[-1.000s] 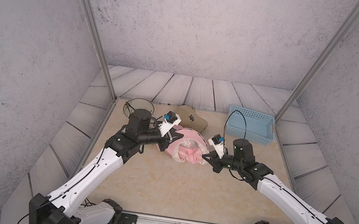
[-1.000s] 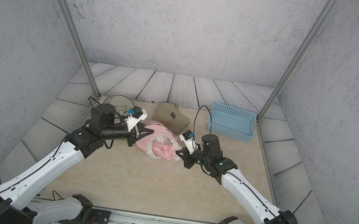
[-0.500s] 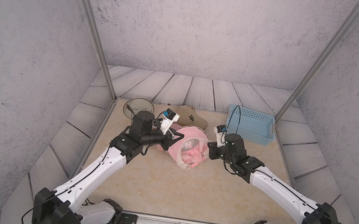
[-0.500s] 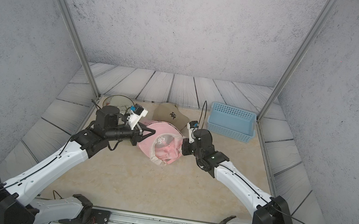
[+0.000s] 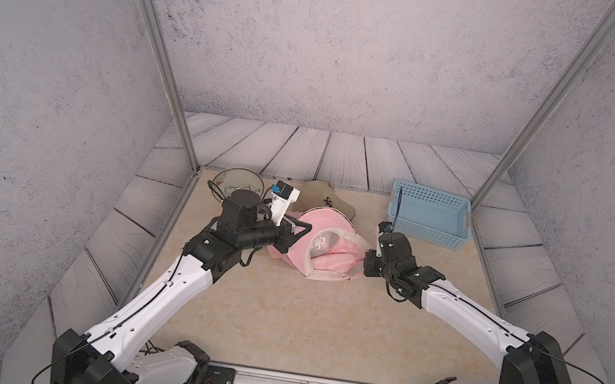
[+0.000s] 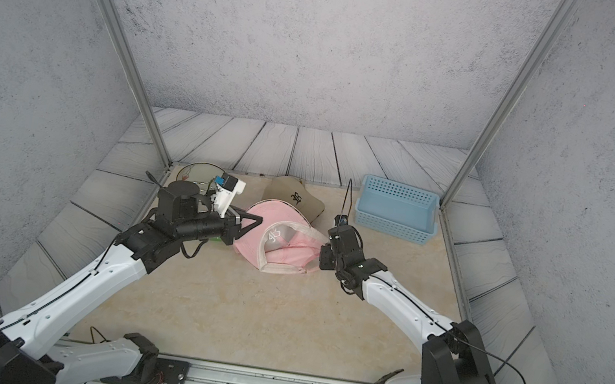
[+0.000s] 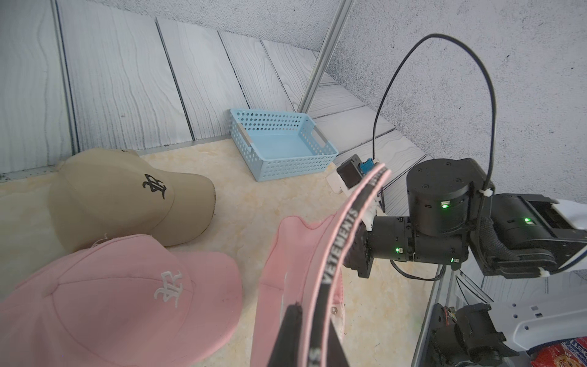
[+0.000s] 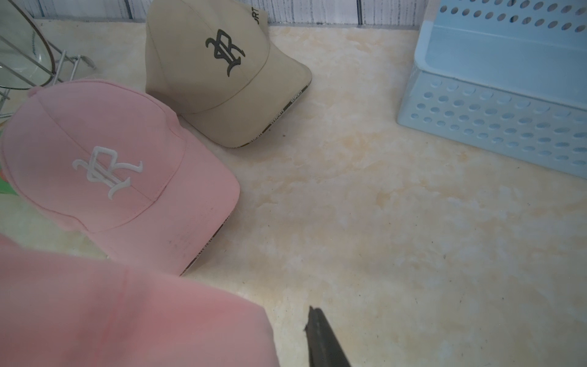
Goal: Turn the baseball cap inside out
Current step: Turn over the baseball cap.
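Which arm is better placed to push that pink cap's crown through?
Right, probably: the left claw is clamped on the held pink cap, while the right claw sits open at its rim.

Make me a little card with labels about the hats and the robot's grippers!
caps: three
held pink cap: brim edge pinched by left gripper
left gripper: shut on held pink cap
right gripper: next to held pink cap, grip unclear
resting pink cap: sitting upright, logo showing
tan cap: just behind the resting pink cap
basket: blue, empty, at the back
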